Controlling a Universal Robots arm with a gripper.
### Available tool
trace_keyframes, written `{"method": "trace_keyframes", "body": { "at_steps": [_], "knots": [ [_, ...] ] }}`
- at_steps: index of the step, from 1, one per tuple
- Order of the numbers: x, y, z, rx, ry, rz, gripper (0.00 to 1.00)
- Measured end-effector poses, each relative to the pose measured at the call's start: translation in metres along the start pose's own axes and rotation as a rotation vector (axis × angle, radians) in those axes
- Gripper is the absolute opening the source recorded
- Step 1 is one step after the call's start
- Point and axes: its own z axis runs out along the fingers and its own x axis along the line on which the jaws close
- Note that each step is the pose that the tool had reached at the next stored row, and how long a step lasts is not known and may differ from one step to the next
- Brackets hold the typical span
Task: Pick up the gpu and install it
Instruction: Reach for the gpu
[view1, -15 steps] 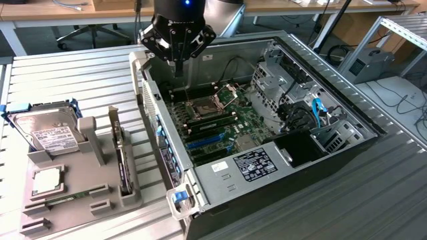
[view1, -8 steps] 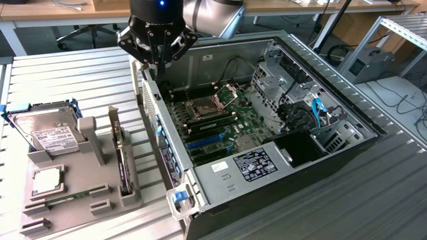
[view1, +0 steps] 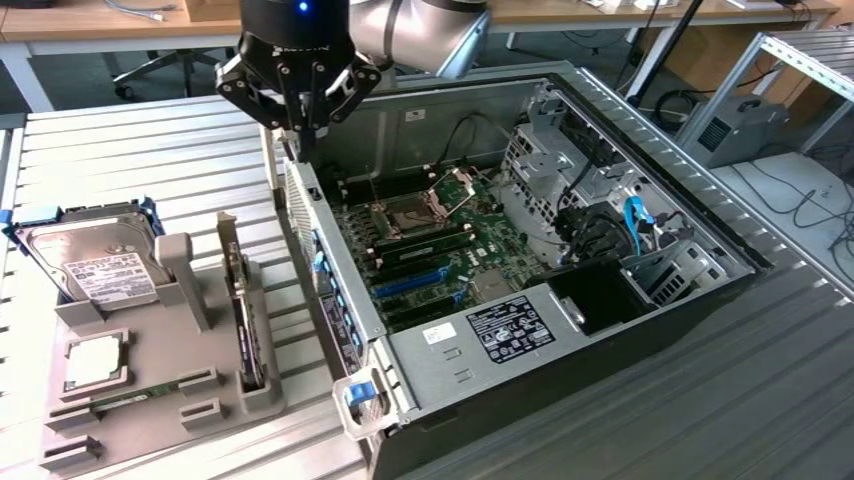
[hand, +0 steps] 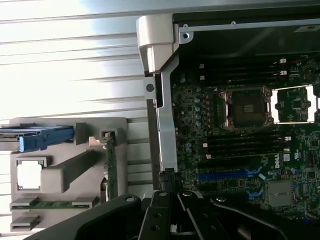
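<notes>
1. The exterior view looks down at a slant from high up beside the case (view1: 414, 125). It stands far enough off to take in the whole open case, the holder (view1: 174, 375) beside it and the desks (view1: 80, 20) beyond it.
2. The wrist view sits on the arm behind the gripper (view1: 304, 140), over the case (hand: 167, 125) rim. It faces straight down and is nearer than the exterior view.
3. Both views share the case rim, the board (view1: 441, 250) (hand: 235, 150) inside it and the holder (hand: 65, 172).
</notes>
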Motion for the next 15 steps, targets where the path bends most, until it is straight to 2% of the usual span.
{"method": "trace_keyframes", "body": {
  "at_steps": [15],
  "knots": [
    [0.0068, -0.0005, -0.0002, 0.0, 0.0, 0.0, 0.11]
  ]
}}
